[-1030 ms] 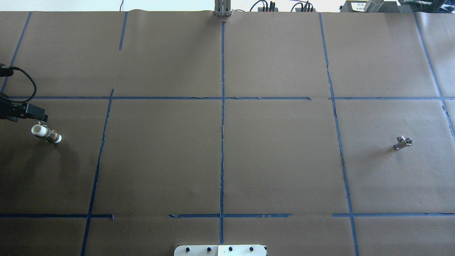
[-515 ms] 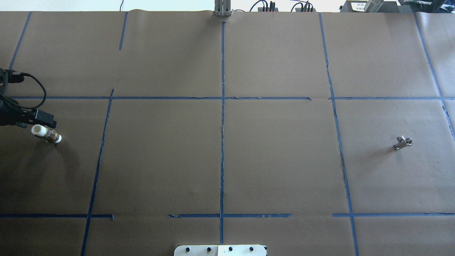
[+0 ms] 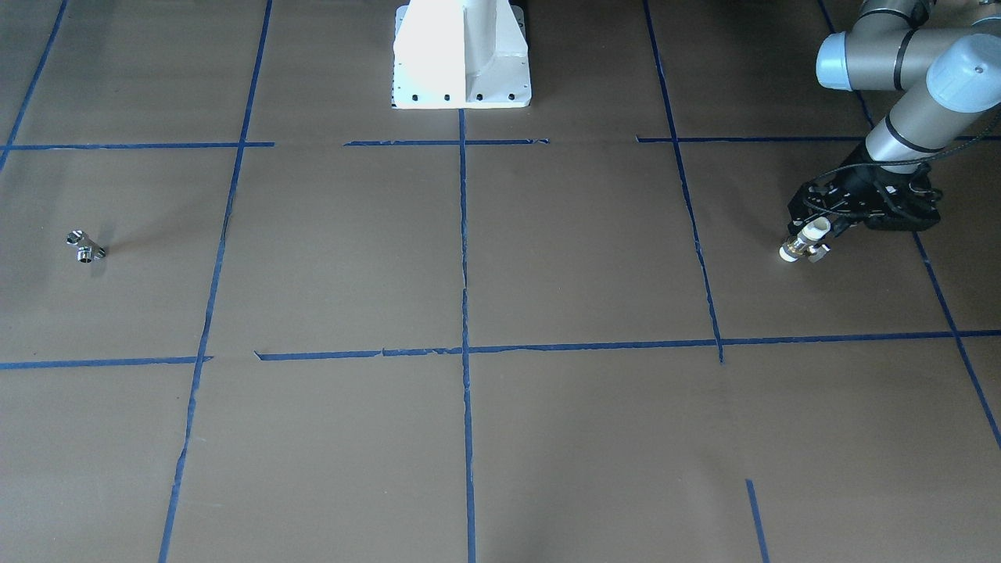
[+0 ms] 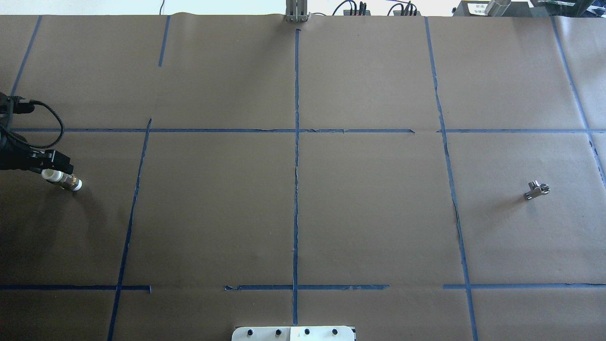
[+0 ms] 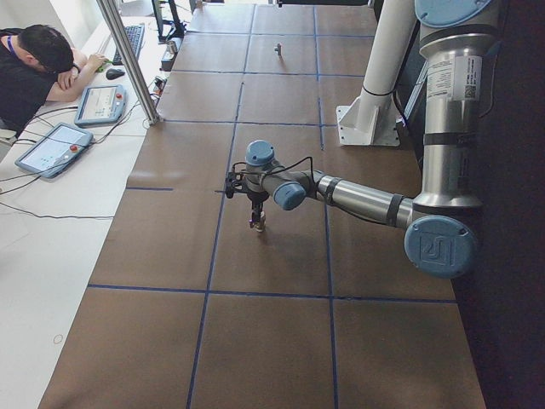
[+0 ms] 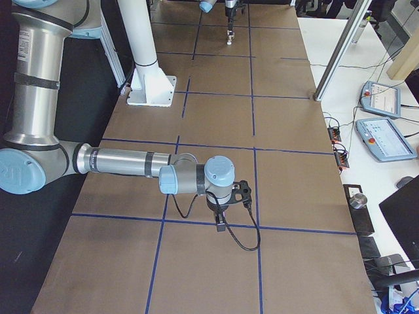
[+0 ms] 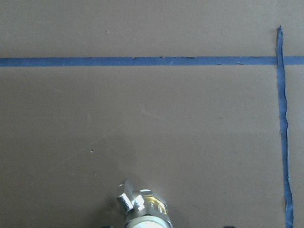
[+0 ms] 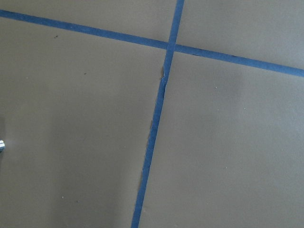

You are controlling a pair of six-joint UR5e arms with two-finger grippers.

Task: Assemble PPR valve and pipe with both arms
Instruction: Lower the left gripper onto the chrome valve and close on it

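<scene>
The PPR valve (image 4: 64, 180) stands tilted on the brown paper at the far left, with white ends, a brass middle and a silver lever. It also shows in the front-facing view (image 3: 804, 242), the left view (image 5: 258, 223) and the left wrist view (image 7: 142, 209). My left gripper (image 4: 53, 166) is open and sits low over the valve's upper white end, its fingers (image 3: 799, 213) on either side of it. The chrome pipe (image 4: 536, 190) lies alone at the far right and shows in the front-facing view (image 3: 84, 246). My right gripper (image 6: 220, 226) shows only in the right view, so I cannot tell its state.
The white pedestal base (image 3: 461, 55) stands at the middle of the robot's side. Blue tape lines (image 4: 296, 166) divide the paper. An operator (image 5: 34, 68) sits at a side table with tablets beyond an aluminium post (image 5: 128, 60).
My left gripper has moved in and down over the valve's upper white end. The valve and the pipe have not moved.
</scene>
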